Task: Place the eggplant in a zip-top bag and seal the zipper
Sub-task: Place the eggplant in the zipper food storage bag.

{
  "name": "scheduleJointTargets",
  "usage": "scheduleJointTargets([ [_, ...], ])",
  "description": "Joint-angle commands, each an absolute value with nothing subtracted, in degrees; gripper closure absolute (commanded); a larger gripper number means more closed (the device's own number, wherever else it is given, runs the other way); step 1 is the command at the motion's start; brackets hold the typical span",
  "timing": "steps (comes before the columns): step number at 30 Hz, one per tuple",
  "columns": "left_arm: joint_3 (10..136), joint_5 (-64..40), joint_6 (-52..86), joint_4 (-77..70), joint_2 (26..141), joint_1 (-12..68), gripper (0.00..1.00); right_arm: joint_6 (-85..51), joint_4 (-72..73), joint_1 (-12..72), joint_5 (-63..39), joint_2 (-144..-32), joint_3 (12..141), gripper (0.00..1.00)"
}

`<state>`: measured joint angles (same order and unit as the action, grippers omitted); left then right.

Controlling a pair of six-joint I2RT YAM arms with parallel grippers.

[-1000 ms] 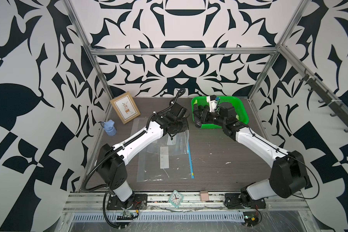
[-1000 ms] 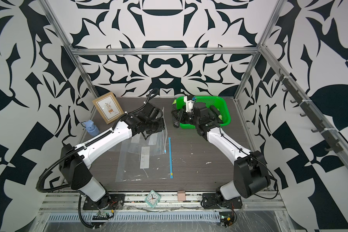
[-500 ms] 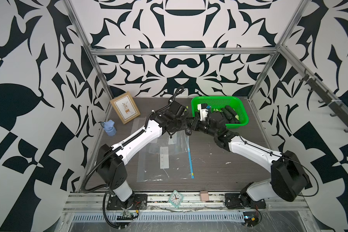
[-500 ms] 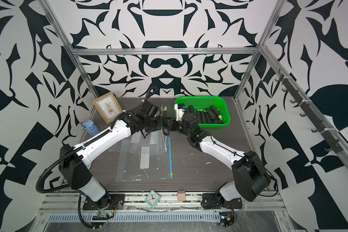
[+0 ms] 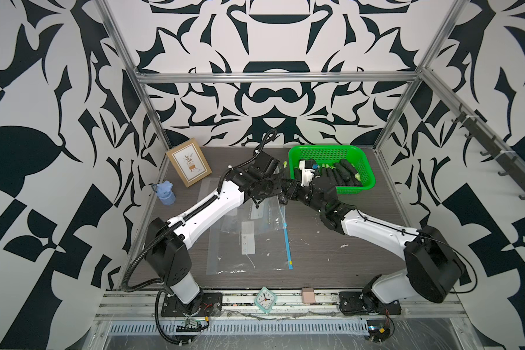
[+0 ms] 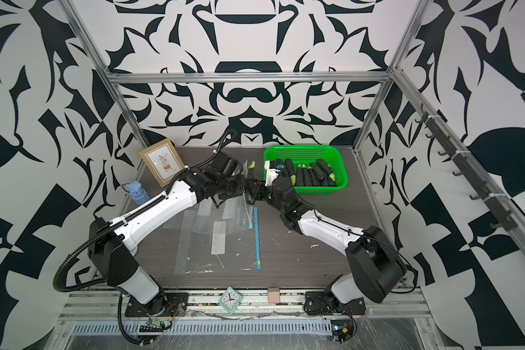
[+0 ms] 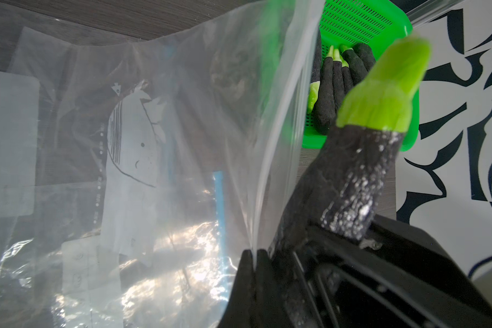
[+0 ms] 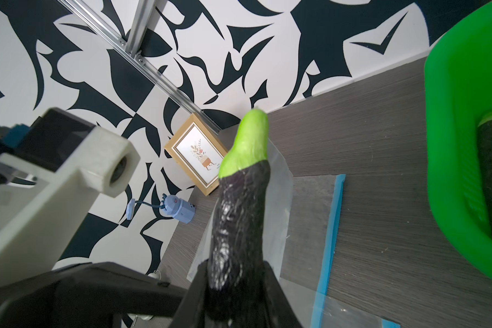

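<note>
Nearer than the green basket (image 5: 358, 188) and to its left, we see the left end effector (image 7: 254, 255) clenched on the raised rim of the clear bag (image 7: 159, 119). Just beside the basket's left wall, the right end effector (image 8: 235, 286) grasps the eggplant (image 8: 240, 215) by its dark lower end. Its long axis runs front to back, with the green stem pointing toward the back wall.

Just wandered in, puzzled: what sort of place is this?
Likely a robot test booth: on a rail, a left arm holding a plastic bag and a right arm holding an eggplant, over a small table inside patterned walls.
</note>
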<state>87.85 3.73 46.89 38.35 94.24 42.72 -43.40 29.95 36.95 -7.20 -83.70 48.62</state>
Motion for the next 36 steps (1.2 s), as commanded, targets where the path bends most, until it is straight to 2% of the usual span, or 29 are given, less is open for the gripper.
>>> scheduleJointTargets([
  [1, 88.77, 2.55, 47.12, 38.63, 91.76, 42.58, 1.0, -41.94, 35.71, 38.01, -3.43, -83.21, 49.4, 1.0],
  [11, 88.29, 1.5, 47.33, 37.46, 91.24, 42.64, 1.0, -39.17, 37.59, 41.86, 1.94, -88.67, 51.49, 1.0],
  [20, 87.81, 2.16, 46.31, 37.41, 89.69, 42.37, 1.0, -37.87, 39.95, 43.22, 10.12, -87.61, 47.32, 1.0],
  [36, 87.36, 4.39, 44.38, 38.95, 90.74, 42.22, 1.0, -41.15, 43.47, 43.68, 10.48, -81.51, 46.41, 1.0],
])
